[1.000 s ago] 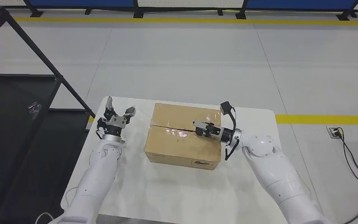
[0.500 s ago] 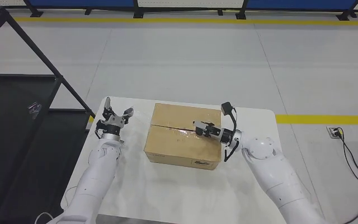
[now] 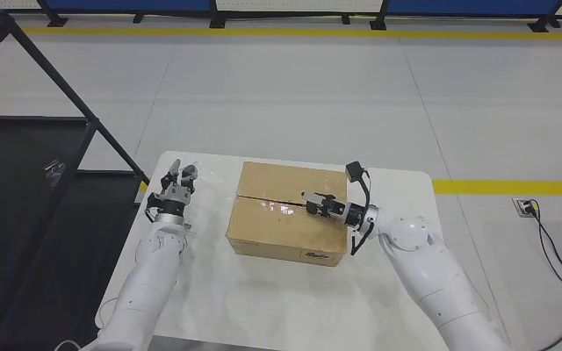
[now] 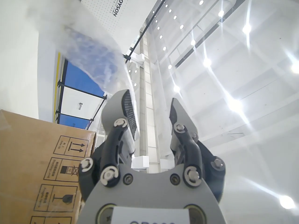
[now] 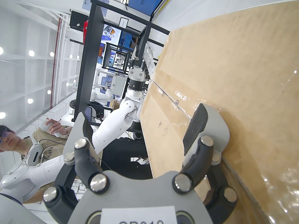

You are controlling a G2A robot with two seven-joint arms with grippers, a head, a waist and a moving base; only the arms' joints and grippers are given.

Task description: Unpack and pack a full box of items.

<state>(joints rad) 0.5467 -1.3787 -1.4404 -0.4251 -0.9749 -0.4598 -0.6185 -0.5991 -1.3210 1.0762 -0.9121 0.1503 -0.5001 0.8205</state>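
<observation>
A closed cardboard box (image 3: 285, 230) stands in the middle of the white table (image 3: 263, 298), glossy clear tape along its top seam (image 3: 279, 204). My right gripper (image 3: 309, 199) lies open over the box top near the seam; one pad (image 5: 193, 129) rests on the cardboard (image 5: 233, 71), the other is raised in the air above it. My left gripper (image 3: 179, 178) is held up beside the box's left end, open with a narrow gap. A loose strip of clear tape (image 4: 93, 54) clings to one of its fingers (image 4: 129, 110) and trails away from it. The box's printed side (image 4: 35, 152) is next to that hand.
A black metal frame (image 3: 53, 88) and a dark surface (image 3: 44, 202) stand close to the table's left side. Bare table lies in front of the box and to its right (image 3: 404, 189). A yellow floor line (image 3: 492, 186) runs off to the right.
My left gripper's fingers have drawn closer together and the hand has turned slightly. The right gripper has stayed in place over the box top.
</observation>
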